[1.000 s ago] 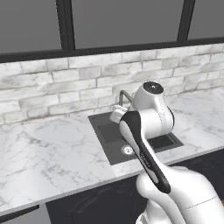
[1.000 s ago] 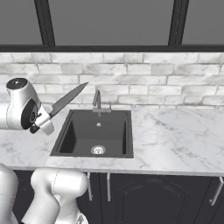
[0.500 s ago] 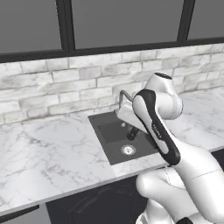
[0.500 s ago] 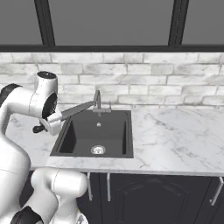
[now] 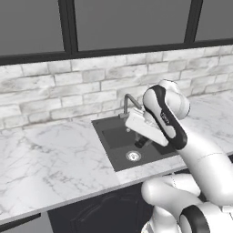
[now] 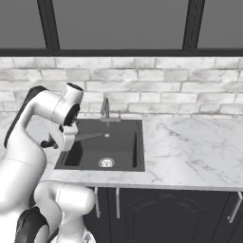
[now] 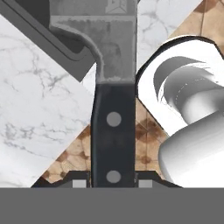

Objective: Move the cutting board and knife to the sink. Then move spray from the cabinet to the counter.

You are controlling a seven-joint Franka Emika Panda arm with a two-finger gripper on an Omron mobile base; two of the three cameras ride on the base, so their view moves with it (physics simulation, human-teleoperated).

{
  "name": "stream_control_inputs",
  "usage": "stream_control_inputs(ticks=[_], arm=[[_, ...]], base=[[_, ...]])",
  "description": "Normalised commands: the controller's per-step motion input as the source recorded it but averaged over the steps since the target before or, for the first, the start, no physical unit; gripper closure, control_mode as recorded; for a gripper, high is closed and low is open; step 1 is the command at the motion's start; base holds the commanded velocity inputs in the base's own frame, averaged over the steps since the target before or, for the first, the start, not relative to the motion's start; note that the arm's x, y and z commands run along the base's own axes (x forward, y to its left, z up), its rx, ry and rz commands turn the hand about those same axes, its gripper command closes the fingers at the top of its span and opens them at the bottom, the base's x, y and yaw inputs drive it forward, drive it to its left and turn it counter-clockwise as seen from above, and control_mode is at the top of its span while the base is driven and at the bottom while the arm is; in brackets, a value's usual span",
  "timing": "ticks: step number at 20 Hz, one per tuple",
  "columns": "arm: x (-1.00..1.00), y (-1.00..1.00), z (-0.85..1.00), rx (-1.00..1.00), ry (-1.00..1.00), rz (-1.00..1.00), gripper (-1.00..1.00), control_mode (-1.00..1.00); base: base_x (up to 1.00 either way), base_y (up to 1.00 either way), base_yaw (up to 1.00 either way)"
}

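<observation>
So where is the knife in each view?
Left base view: the knife is just right of centre, a dark stub under the white hand, over the sink.
Right base view: left of centre, blade reaching right over the basin.
Hand view: centre, black handle running up from the jaws.
Shared landmark: the sink.
</observation>
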Motion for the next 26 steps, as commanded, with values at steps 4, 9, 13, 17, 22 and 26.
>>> stream_control_inputs(ticks=[4,9,13,17,22,26], arm=[[0.15,0.00,-0.05,0.00,0.04,-0.01,1.00,-1.00],[0.25,-0.01,-0.14,0.00,0.03,0.00,1.00,-1.00],[0.39,-0.11,-0.19,0.00,0.01,0.00,1.00,-1.00],[0.30,-0.20,-0.31,0.00,0.00,0.00,1.00,-1.00],[0.14,-0.29,-0.45,0.00,0.00,0.00,1.00,-1.00],[0.13,-0.27,-0.37,0.00,0.00,0.00,1.00,-1.00]], base=[[0.00,0.00,0.00],[0.00,0.00,0.00],[0.00,0.00,0.00],[0.00,0.00,0.00],[0.00,0.00,0.00],[0.00,0.00,0.00]])
